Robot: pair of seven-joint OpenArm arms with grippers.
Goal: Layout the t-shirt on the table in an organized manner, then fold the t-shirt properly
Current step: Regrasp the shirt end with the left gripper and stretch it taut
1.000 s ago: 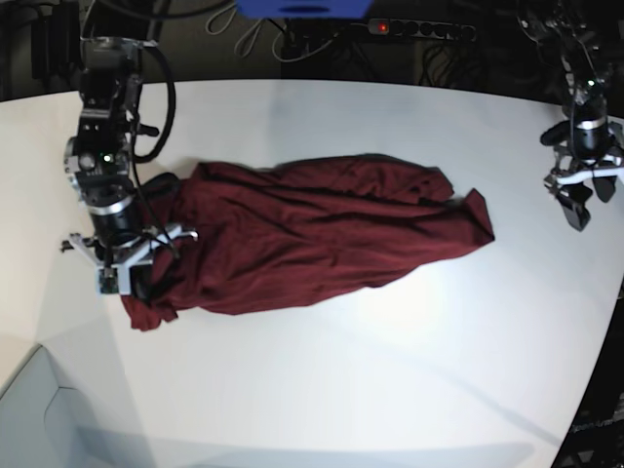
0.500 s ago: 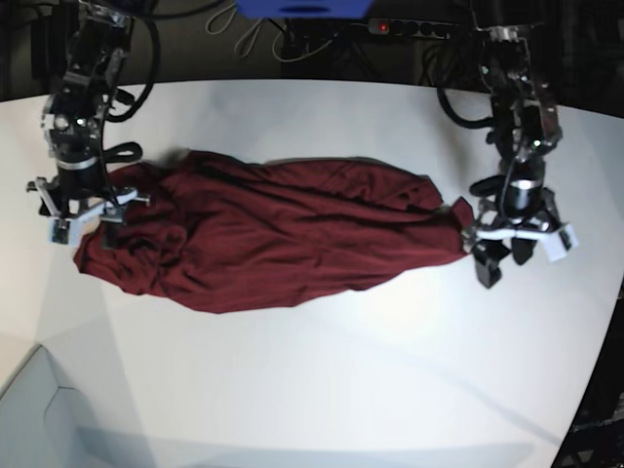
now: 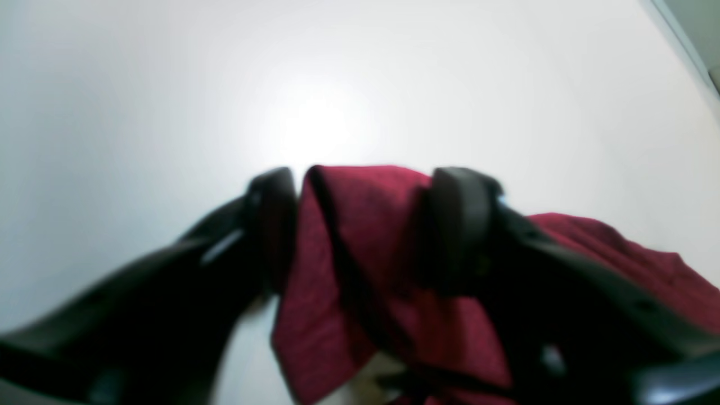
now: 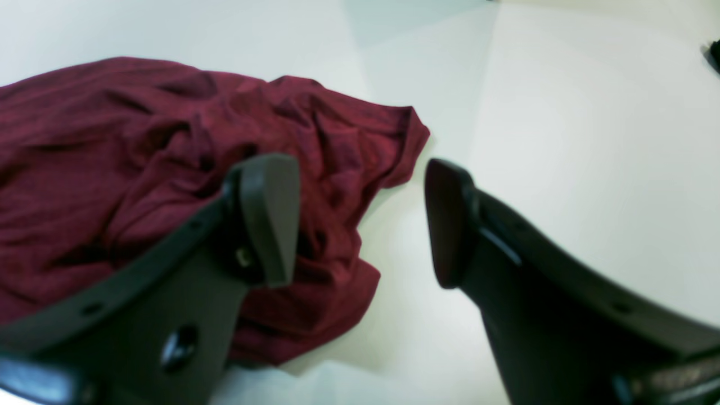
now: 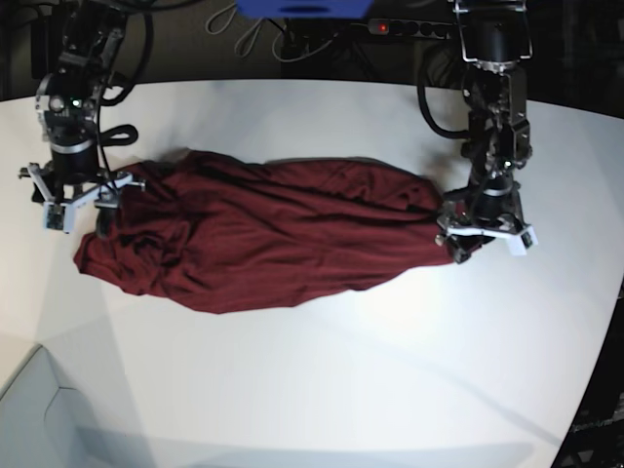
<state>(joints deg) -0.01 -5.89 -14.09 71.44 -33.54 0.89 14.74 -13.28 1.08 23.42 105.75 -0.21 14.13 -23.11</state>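
The dark maroon t-shirt (image 5: pixel 273 234) lies bunched in a long wrinkled heap across the white table (image 5: pixel 341 390). My left gripper (image 5: pixel 485 246) is down at the heap's right end. In the left wrist view its jaws (image 3: pixel 368 188) stand apart, with a fold of the t-shirt (image 3: pixel 607 253) filling the gap between them. My right gripper (image 5: pixel 76 207) hovers at the heap's left end. In the right wrist view it (image 4: pixel 360 225) is open and holds nothing, with the t-shirt (image 4: pixel 112 140) under its left finger and bare table (image 4: pixel 590 112) under the right.
A power strip (image 5: pixel 419 29) with a red light, cables and a blue object (image 5: pixel 302 8) sit beyond the table's far edge. The table's curved edge (image 5: pixel 603 331) runs down the right side. A grey surface (image 5: pixel 39 409) adjoins the near left corner.
My right gripper let go of the t-shirt's left end, opened and drew back. My left arm came in from the far right onto the right end, its jaws narrowing. The heap shifted left.
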